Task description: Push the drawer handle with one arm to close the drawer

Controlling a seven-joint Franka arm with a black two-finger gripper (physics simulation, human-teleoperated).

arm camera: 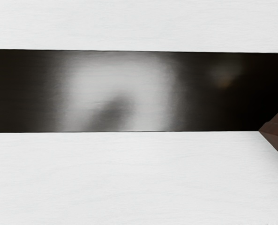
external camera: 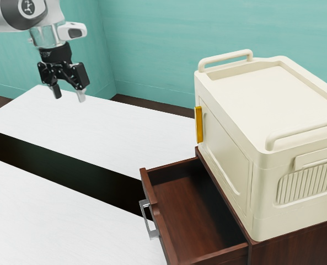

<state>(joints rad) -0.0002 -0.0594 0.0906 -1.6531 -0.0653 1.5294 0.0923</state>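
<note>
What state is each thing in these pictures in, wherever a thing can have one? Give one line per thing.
Black two-finger gripper: open, holding nothing.
Dark brown wooden drawer: open.
Silver metal drawer handle: untouched by the gripper.
Cream, box-shaped cabinet's flat door panel, with upright yellow handle: looks shut.

Text: none I can read from here | Arm [external camera: 4, 15]: round emblem [external camera: 28, 6], its pale mark too small to decipher
</note>
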